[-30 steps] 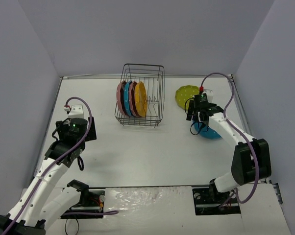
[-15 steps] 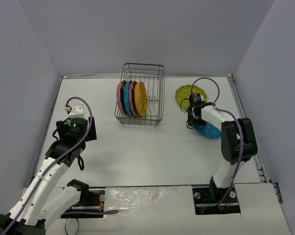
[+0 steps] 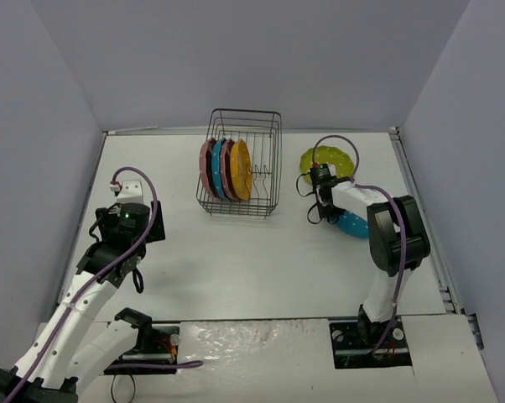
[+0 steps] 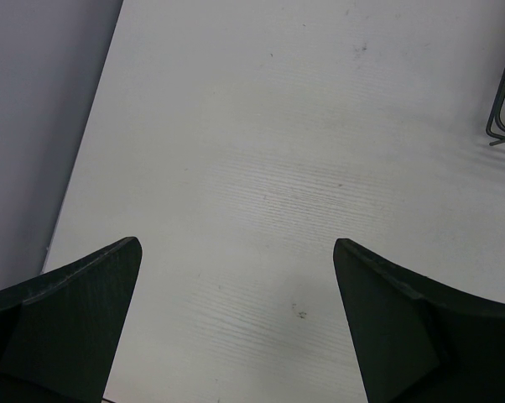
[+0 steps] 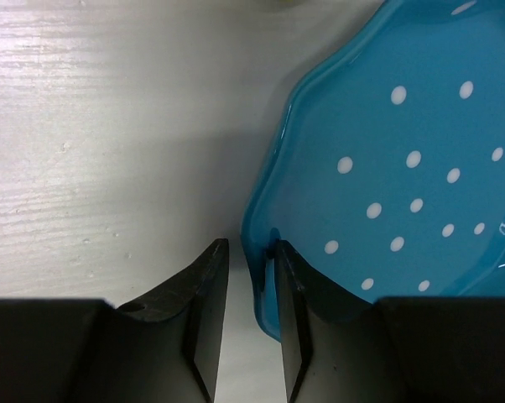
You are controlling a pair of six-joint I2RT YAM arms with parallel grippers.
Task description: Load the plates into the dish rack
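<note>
Right pincer [image 5: 251,248] leftward, astride blue plate [image 5: 387,168] rim

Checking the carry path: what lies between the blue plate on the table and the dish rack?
Only the right gripper at the rim of the blue plate, then bare table up to the dish rack, as the top external view shows.

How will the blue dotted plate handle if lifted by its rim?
Blue scalloped polka-dot plate looks rigid, so it should lift whole. Its glossy surface may slip. Right gripper straddles only the rim, so it may tilt.
</note>
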